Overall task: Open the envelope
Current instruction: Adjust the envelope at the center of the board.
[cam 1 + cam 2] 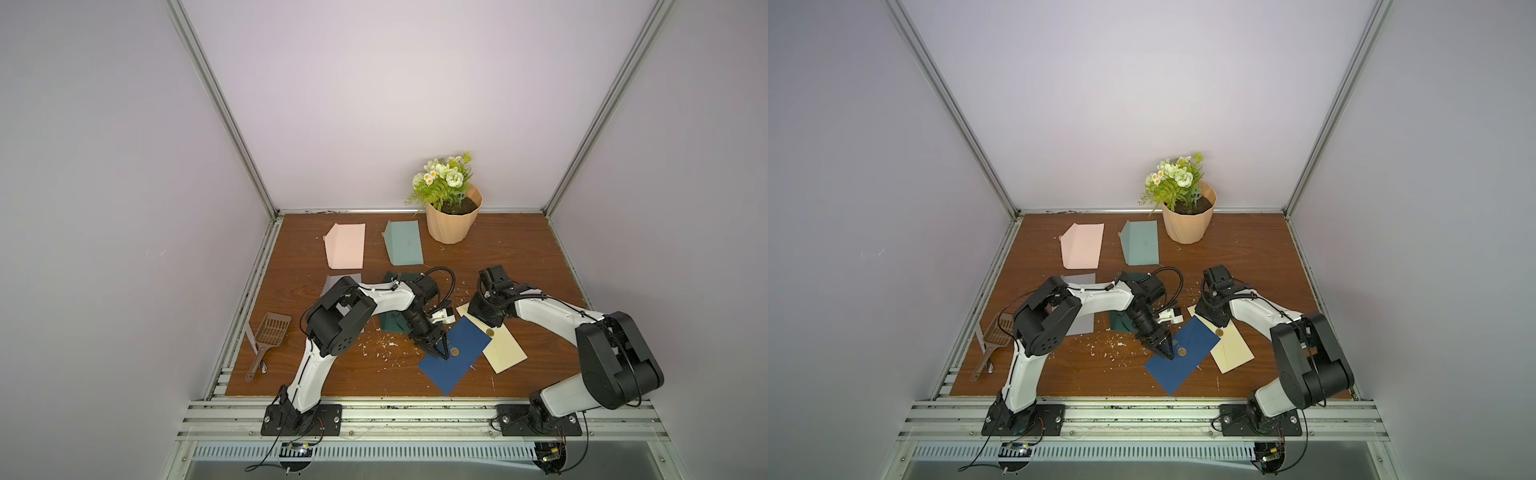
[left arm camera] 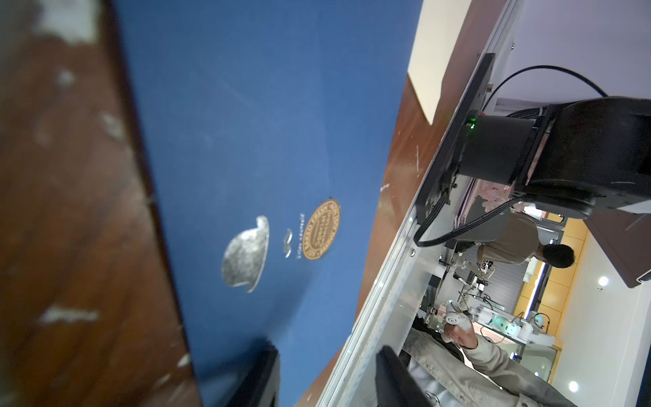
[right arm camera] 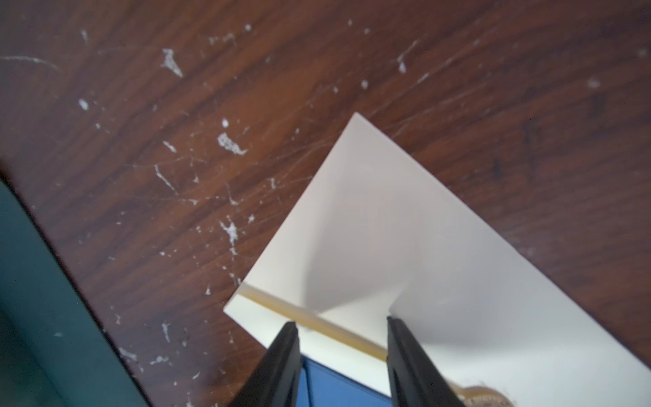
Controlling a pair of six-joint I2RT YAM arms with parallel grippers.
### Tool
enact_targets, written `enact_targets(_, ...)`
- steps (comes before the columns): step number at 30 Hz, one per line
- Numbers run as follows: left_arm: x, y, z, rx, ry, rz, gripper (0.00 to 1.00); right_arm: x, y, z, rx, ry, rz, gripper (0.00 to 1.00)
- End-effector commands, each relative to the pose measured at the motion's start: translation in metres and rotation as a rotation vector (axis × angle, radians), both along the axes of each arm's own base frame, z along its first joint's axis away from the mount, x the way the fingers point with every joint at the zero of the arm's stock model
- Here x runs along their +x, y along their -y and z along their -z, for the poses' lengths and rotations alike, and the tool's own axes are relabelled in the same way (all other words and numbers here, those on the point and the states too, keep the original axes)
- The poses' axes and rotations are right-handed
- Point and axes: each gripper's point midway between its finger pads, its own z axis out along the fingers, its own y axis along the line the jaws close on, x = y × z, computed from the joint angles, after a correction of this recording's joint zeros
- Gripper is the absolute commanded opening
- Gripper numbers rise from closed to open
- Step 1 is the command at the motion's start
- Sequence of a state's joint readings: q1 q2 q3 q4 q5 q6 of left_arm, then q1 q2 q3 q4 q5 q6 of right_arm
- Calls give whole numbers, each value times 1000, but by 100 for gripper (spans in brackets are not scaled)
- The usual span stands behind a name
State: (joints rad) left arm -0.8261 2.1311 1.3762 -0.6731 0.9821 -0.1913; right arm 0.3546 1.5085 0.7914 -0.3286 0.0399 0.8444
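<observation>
The blue envelope point(image 1: 455, 370) lies flat on the surface point(image 1: 332, 374), in the near middle. Its long axis runs on a diagonal from near-left to far-right. Its gold seal point(image 1: 455, 352) faces up, about mid-length. My left hand point(image 1: 440, 354) is much the nearer. It sits at the envelope's left long edge, and the seal lies just to its right. Its fingers are partway apart with nothing between them. I cannot tell which long edge the flap hinges on. My right hand point(image 3: 343, 322) hovers at the far-right end, over a cream envelope point(image 1: 505, 349) that overlaps the blue one. It is likewise half open and holds nothing. As I judge it, the next move is a short reach rightward to the seal.
</observation>
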Motion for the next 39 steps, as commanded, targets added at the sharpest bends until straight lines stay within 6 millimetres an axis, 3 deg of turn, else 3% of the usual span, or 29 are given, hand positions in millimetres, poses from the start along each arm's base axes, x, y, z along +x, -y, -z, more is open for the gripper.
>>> enact_targets(1,2,-5,21,80,17,11,47,-14,24,16,-67,-76,23,47)
enact_targets(10,10,0,31,111,14,11,48,-10,74,9,-117,-83,107,47)
enact_targets(11,17,8,25,87,34,8,48,-9,79,7,-126,-84,117,47)
enact_targets(19,27,15,24,79,41,1,48,-11,127,-3,-202,-99,212,48)
enact_targets(31,37,24,25,71,57,-5,48,-37,185,-28,-295,-97,375,48)
enact_targets(35,38,25,24,71,68,-5,48,-20,163,-48,-184,16,275,50)
enact_targets(39,39,25,24,72,72,-5,47,-6,122,-73,-71,123,173,47)
